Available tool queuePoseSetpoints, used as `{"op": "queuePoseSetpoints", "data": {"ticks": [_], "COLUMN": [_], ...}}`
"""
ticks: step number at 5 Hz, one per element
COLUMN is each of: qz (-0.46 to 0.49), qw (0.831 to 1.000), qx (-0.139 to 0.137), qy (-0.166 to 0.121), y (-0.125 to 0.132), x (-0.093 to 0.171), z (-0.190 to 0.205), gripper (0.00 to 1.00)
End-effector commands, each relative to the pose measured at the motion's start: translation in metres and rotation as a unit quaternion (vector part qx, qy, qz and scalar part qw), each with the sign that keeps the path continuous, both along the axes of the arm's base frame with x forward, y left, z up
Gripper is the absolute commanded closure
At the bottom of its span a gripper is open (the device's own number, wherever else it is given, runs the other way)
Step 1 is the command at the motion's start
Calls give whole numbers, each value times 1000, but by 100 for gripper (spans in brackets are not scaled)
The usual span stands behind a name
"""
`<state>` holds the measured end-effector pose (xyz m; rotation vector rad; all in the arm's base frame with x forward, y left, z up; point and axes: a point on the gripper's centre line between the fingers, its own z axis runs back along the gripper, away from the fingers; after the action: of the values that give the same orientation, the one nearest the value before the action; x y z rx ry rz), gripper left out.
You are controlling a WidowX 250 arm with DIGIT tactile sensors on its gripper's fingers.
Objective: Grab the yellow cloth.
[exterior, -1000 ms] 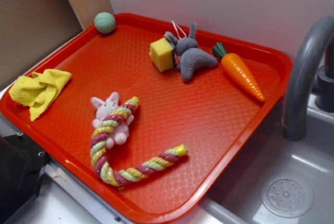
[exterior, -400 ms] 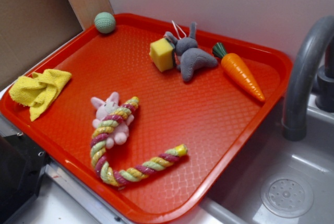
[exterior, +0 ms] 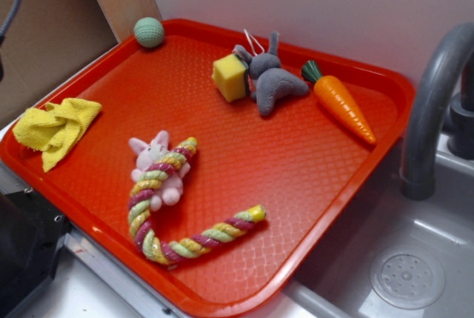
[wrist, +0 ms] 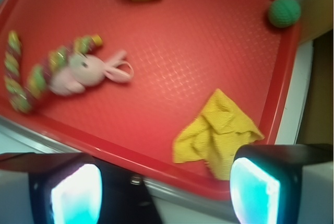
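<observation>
Glowing fingers: we see the gripper (wrist: 164,195) at the bottom of the wrist view, its two fingers (wrist: 254,193) spread wide apart, each with a pale blue lit pad, holding nothing.
Position: we see them above the near rim of the tray, clear of everything on it.
Yellow cloth: the yellow cloth (wrist: 215,133) lies crumpled in folds just beyond the right-hand finger in the wrist view; in the exterior view the yellow cloth (exterior: 54,130) sits at the tray's left edge, partly over the rim.
Tray: a red tray (exterior: 296,162) with a dimpled floor holds all the toys.
Nearby toys: a pink plush bunny (exterior: 155,164) lies mid-tray with a braided rope (exterior: 167,214) of yellow, green and pink draped across it.
Far toys: we see a yellow sponge cube (exterior: 230,77) touching a grey plush animal (exterior: 271,78), a toy carrot (exterior: 339,101) beside them, and a green ball (exterior: 149,32) in the far corner.
Surroundings: a grey faucet (exterior: 433,103) rises over a sink (exterior: 404,259) at the right.
</observation>
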<state>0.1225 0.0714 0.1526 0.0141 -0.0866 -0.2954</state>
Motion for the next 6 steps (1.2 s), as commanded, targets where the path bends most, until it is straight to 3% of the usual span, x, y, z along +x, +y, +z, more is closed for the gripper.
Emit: {"op": "queuePoseSetpoints", "data": {"ticks": [1, 3, 5, 6], "qz": [-24, -57, -71, -79], "qw": [997, 993, 992, 989], "qx": [-22, 14, 47, 55], "qy": [67, 98, 92, 114], "y": [42, 37, 41, 38], "x": [30, 30, 28, 23], "z": [-54, -110, -127, -147], "gripper": [0, 0, 0, 0]}}
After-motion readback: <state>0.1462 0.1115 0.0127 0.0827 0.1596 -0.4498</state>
